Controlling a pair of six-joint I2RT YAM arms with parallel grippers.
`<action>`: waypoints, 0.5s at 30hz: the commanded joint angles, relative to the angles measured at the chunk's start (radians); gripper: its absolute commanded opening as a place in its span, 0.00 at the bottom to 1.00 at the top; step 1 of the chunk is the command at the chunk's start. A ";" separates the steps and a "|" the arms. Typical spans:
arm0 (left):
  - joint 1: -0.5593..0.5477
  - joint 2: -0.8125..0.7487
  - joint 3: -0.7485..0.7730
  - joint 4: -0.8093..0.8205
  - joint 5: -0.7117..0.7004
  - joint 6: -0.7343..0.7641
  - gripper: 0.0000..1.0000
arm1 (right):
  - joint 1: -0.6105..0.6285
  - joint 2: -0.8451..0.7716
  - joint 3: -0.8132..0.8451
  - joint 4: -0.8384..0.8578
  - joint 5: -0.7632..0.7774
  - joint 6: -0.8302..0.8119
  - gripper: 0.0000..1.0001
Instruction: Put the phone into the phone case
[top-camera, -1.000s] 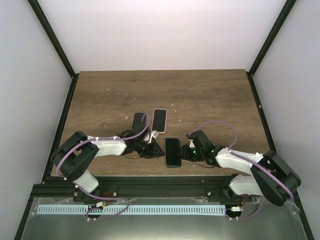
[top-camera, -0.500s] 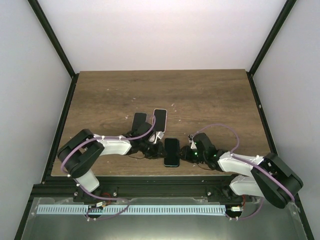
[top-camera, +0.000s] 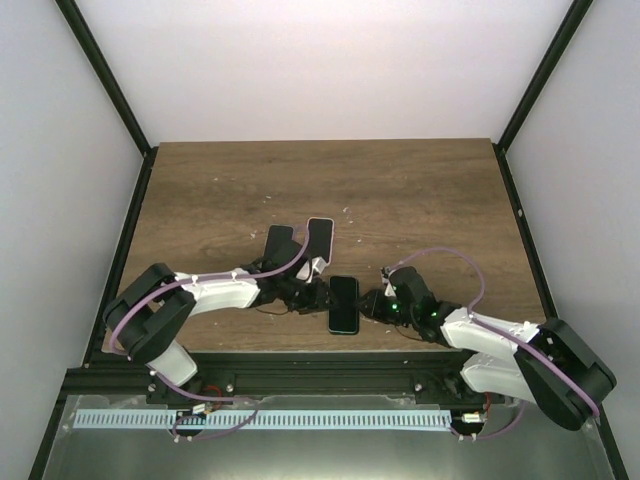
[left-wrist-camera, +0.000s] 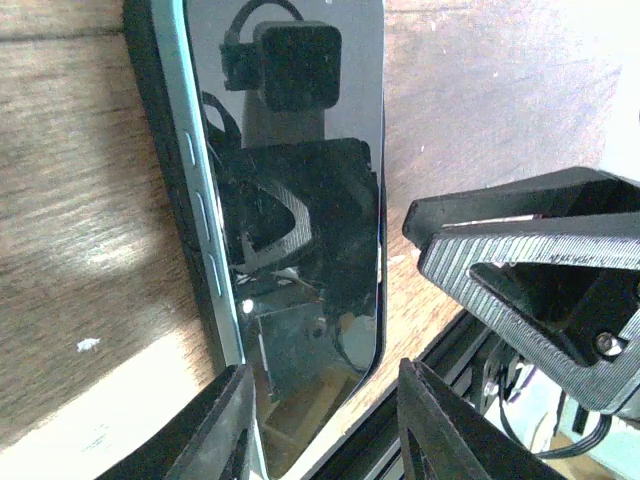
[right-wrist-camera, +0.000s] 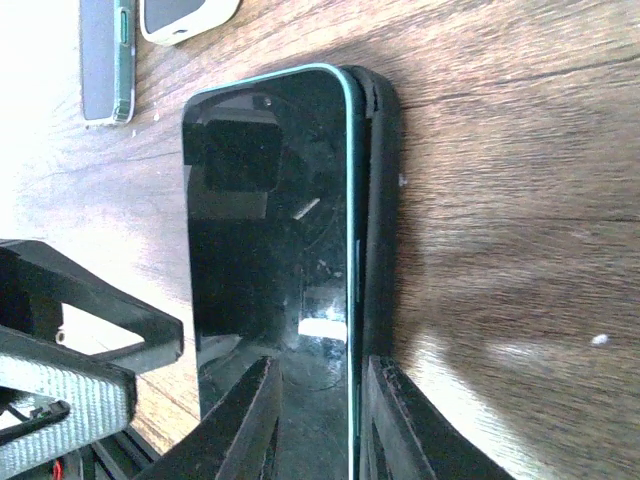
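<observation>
The phone is lying screen up near the front edge of the table. It is sitting on the black case, whose dark wall is showing along the phone's long side; whether it is fully seated, I cannot tell. The left gripper is crowding in on one side of it, the right gripper on the other. The left fingers are standing spread, straddling the phone's near end, with a sliver of gap showing beside one finger. The right fingers are sitting close together over the edge where phone meets case; pinching or only pressing, I cannot tell. Farther back, a dark device and a white-rimmed device are lying side by side.
</observation>
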 joint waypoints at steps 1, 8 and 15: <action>-0.003 -0.001 0.054 -0.097 -0.064 0.057 0.44 | 0.000 -0.002 0.009 -0.032 0.054 -0.005 0.25; -0.002 0.033 0.061 -0.112 -0.106 0.075 0.39 | 0.000 0.068 0.042 -0.011 0.086 -0.033 0.24; -0.003 0.090 0.074 -0.076 -0.072 0.082 0.20 | 0.000 0.165 0.080 0.044 0.033 -0.040 0.22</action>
